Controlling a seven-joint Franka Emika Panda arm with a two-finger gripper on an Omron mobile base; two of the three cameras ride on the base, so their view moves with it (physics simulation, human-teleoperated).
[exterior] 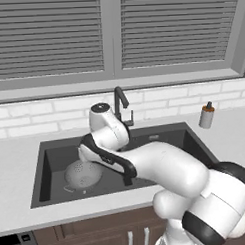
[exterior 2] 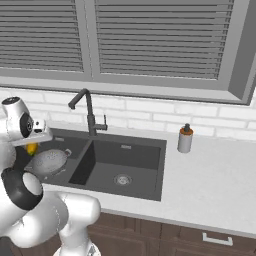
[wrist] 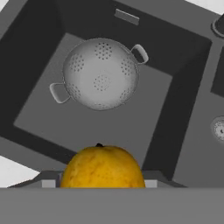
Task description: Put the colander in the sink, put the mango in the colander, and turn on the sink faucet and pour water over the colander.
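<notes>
The silver perforated colander (wrist: pixel 100 73) sits upright on the floor of the left basin of the dark sink (wrist: pixel 131 127), its two loop handles showing. My gripper (wrist: pixel 101 183) hangs above that basin, shut on the orange-yellow mango (wrist: pixel 102 166), which is off to one side of the colander and well above it. From the right base view the mango (exterior 2: pixel 31 148) peeks out under the hand, just above the colander (exterior 2: pixel 50 161). The left base view has the colander (exterior: pixel 84 174) partly behind my arm. The dark gooseneck faucet (exterior 2: pixel 89 112) stands behind the divider, with no water seen.
A beige soap bottle (exterior 2: pixel 185 138) stands on the counter right of the sink. The right basin (exterior 2: pixel 122 172) holds just its steel drain. A white tile wall and a shuttered window rise behind the faucet (exterior: pixel 120 102).
</notes>
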